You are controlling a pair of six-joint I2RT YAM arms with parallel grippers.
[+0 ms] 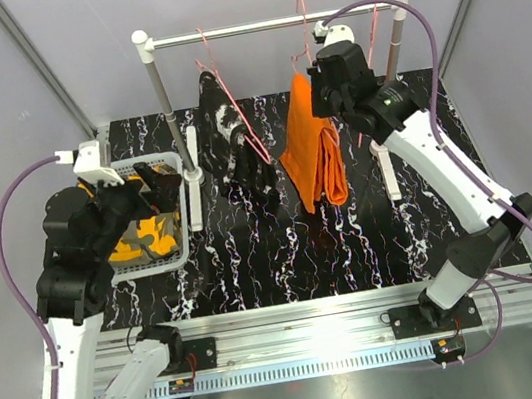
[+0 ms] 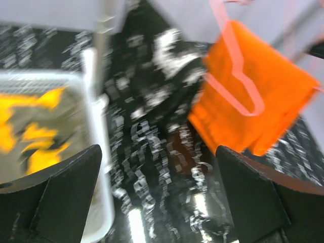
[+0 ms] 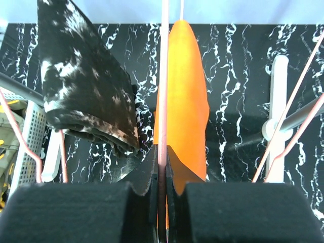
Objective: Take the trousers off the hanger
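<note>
Stage of task, one garment of three judged done: the camouflage trousers [image 1: 145, 237] lay in the white basket [image 1: 144, 162], below and to the left of the left gripper [image 2: 158, 152], whose jaws stood wide apart and empty. Two were yet to come off. The orange trousers [image 3: 185, 91] hung just ahead of the right gripper [image 3: 161, 152], whose jaws were pressed together on the pink hanger wire [image 3: 163, 76]. The black splashed trousers [image 3: 86, 86] hung ahead and left of those jaws. Neighbouring hangers [image 3: 291, 106] and the rail [image 1: 259, 26] crowded both sides.
</note>
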